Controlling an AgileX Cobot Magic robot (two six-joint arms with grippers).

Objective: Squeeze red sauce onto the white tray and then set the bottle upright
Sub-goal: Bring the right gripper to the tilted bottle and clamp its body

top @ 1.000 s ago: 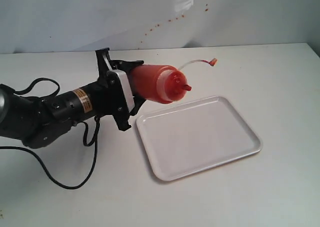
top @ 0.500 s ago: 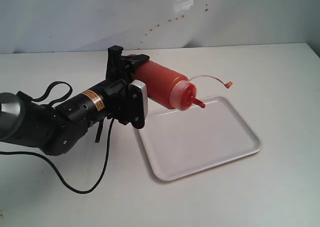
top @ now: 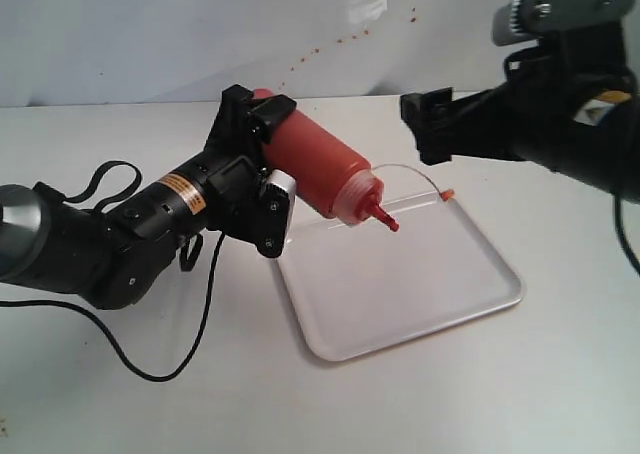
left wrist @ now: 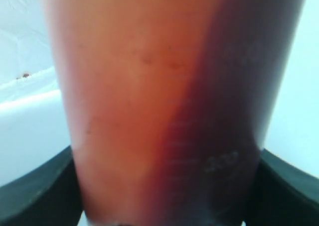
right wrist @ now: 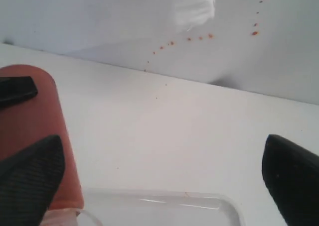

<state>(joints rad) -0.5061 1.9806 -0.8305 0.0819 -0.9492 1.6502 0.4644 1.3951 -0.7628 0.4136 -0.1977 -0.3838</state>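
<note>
My left gripper [top: 262, 114] is shut on the base end of the bottle [top: 320, 169] and holds it tilted. The bottle's red nozzle [top: 385, 219] points down over the far side of the white tray [top: 420, 284]. The tethered tip cap [top: 447, 191] hangs by the tray's far rim. In the left wrist view the bottle [left wrist: 169, 106] fills the frame between the dark fingers [left wrist: 35, 196]. My right gripper [top: 425, 129] hovers open above the tray's far edge, to the right of the bottle and apart from it. Red sauce shows only inside the bottle; I see none on the tray.
The tray lies on a white table [top: 560, 374]. The back wall carries small red specks [top: 330, 46]. A black cable [top: 150, 364] loops on the table under my left arm. In the right wrist view the tray's rim [right wrist: 164, 198] lies below the open fingers [right wrist: 294, 181].
The left gripper has tipped the bottle from nearly level to nozzle-down over the tray. The right arm has come into view from the right with its jaws open.
</note>
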